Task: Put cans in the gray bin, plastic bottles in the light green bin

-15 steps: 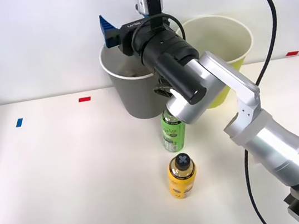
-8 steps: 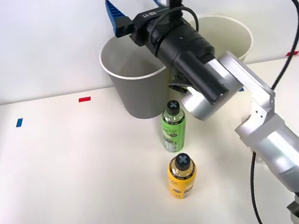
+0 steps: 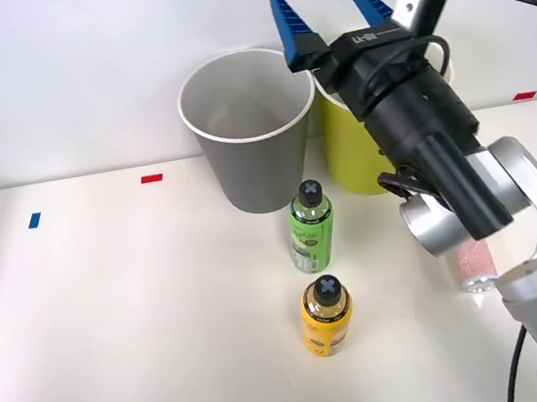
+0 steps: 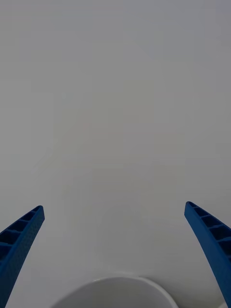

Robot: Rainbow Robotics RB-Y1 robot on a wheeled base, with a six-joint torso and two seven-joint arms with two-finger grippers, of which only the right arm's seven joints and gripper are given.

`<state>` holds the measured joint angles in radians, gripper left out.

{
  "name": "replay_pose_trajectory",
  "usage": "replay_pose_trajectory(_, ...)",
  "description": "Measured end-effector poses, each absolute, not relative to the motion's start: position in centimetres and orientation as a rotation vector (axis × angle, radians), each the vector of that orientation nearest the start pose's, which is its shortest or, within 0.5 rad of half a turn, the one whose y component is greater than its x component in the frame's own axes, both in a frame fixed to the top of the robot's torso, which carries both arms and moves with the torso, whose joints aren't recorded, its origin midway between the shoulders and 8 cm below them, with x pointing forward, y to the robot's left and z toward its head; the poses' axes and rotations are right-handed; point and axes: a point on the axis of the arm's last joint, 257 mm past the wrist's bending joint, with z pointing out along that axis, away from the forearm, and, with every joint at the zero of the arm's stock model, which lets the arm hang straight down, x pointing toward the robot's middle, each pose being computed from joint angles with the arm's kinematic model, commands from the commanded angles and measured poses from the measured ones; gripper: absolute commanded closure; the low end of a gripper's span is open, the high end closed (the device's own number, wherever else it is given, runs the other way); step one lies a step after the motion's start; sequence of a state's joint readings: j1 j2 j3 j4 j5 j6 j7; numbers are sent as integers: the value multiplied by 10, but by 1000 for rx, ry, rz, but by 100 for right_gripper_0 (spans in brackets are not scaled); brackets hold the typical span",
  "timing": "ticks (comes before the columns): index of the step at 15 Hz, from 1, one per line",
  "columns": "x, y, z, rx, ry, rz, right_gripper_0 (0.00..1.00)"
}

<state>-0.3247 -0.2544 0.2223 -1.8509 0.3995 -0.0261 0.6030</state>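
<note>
R arm raised, pincer [image 3: 329, 12] wide open, empty, above light green bin [image 3: 350, 153].

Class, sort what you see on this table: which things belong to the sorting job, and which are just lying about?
Belongs to the job:
gray bin
light green bin
green-labelled bottle
yellow bottle
pinkish-white can, partly behind the arm
right hand, open

Just lying about:
red tape marks
blue tape mark

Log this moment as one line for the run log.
right pincer: open, empty, raised | gray bin: upright | green bottle, yellow bottle: standing on table | pink can: partly behind arm
</note>
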Motion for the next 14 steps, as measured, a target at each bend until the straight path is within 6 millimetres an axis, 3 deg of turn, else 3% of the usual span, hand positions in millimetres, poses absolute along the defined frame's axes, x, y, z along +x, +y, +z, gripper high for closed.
replay_pose_trajectory(3, 509, -123, 48, -64, 1065, 612, 0)
replay_pose_trajectory(10, 437, -205, -53, 64, 1224, 537, 0)
replay_pose_trajectory(14, 411, -246, -91, 96, 1290, 437, 0)
